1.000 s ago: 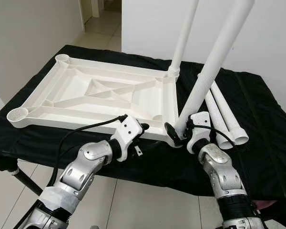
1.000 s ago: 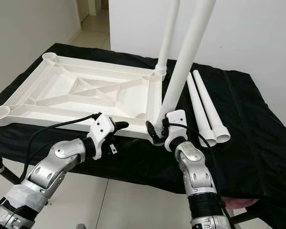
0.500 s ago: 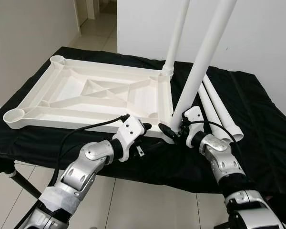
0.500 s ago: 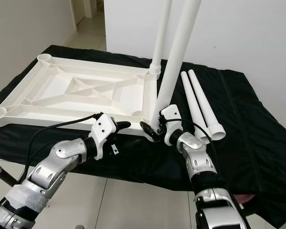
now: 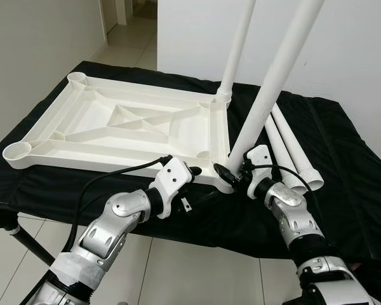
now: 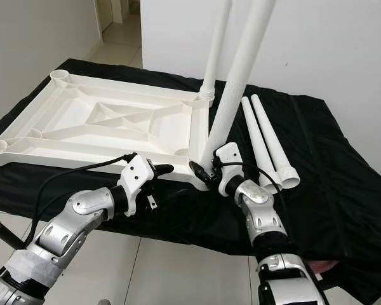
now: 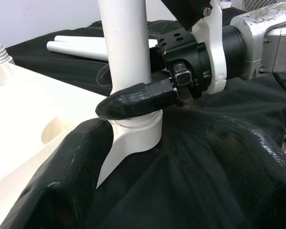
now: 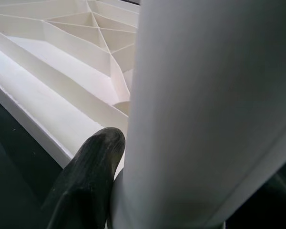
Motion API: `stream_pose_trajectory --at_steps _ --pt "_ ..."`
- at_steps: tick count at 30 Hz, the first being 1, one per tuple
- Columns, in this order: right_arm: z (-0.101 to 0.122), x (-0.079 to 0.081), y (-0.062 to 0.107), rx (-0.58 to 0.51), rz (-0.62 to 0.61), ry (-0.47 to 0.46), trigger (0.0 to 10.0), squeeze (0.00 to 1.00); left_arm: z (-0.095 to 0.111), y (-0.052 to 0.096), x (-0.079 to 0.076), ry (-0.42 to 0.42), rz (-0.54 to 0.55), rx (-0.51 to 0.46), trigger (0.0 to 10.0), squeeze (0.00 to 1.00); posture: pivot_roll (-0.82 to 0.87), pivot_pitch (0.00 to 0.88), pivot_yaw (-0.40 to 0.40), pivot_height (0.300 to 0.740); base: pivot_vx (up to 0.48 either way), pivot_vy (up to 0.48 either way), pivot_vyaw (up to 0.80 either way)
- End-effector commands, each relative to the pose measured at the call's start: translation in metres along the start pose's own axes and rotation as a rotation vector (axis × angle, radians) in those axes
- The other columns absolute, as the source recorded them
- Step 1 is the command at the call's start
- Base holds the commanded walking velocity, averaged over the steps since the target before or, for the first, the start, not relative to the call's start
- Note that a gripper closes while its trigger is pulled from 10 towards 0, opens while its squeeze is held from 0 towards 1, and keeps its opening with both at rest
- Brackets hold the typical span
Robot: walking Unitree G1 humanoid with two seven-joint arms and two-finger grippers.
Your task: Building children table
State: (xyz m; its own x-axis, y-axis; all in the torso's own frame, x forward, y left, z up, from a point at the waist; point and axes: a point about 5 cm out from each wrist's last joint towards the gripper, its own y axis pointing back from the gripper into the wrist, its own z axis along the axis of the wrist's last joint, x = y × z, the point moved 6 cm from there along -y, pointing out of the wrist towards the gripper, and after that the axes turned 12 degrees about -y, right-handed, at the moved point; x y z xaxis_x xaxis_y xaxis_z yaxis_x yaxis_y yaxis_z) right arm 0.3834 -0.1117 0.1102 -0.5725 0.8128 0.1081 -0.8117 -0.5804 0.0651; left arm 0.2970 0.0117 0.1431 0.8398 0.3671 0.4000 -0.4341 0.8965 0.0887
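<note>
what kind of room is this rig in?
Likely a home or flat interior, used as a work spot: plain white walls, pale tiled floor, a doorway to a corridor. A table draped in black cloth serves as the bench.

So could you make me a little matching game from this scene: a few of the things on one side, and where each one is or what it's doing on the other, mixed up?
Things:
1. tabletop
2. far leg
3. near leg
4. spare legs

States:
A. gripped near its base by the right gripper
B. lying loose on the black cloth
C. standing alone in a far corner socket
D. lying upside down, ribs showing

Pairs: 1-D, 2-C, 3-A, 4-B

The left gripper hovers by the tabletop's near edge, fingers open.
</note>
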Motion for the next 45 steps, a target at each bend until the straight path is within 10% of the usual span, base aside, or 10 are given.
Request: stream_pose_trajectory --at_steps 1,15,27,28,38,39,45 --pt "-0.022 0.003 0.003 0.059 -0.043 -0.059 10.0 0.0 0.003 -0.001 -0.009 -0.003 -0.058 -0.01 10.0 0.0 -0.03 0.0 -0.071 0.74 0.0 0.0 0.0" --pt "-0.017 -0.015 0.026 -0.098 -0.696 -0.304 10.0 0.0 0.003 -0.003 -0.01 -0.001 -0.07 -0.012 10.0 0.0 -0.04 0.0 -0.076 0.74 0.0 0.0 0.0" --pt "-0.007 -0.002 0.023 -0.11 -0.661 -0.313 10.0 0.01 0.004 -0.004 -0.011 0.003 -0.086 -0.016 10.0 0.0 -0.05 0.0 -0.058 0.74 0.0 0.0 0.0" --pt "-0.005 -0.001 0.023 -0.113 -0.655 -0.311 10.0 1.0 0.004 -0.004 -0.011 0.002 -0.089 -0.016 10.0 0.0 -0.05 0.0 -0.058 0.74 0.0 0.0 0.0" --pt "0.01 0.011 0.019 -0.147 -0.51 -0.278 10.0 0.95 0.005 -0.004 -0.01 0.0 -0.098 -0.018 10.0 0.0 -0.06 0.0 -0.042 0.74 0.0 0.0 0.0" --pt "0.011 0.012 0.019 -0.141 -0.474 -0.271 10.0 0.0 0.006 -0.004 -0.01 0.0 -0.099 -0.018 10.0 0.0 -0.06 0.0 -0.041 0.74 0.0 0.0 0.0" --pt "0.02 0.011 0.018 -0.129 -0.279 -0.182 10.0 0.0 0.006 -0.003 -0.013 0.003 -0.106 -0.018 10.0 0.0 -0.05 0.0 -0.042 0.74 0.0 0.0 0.0"
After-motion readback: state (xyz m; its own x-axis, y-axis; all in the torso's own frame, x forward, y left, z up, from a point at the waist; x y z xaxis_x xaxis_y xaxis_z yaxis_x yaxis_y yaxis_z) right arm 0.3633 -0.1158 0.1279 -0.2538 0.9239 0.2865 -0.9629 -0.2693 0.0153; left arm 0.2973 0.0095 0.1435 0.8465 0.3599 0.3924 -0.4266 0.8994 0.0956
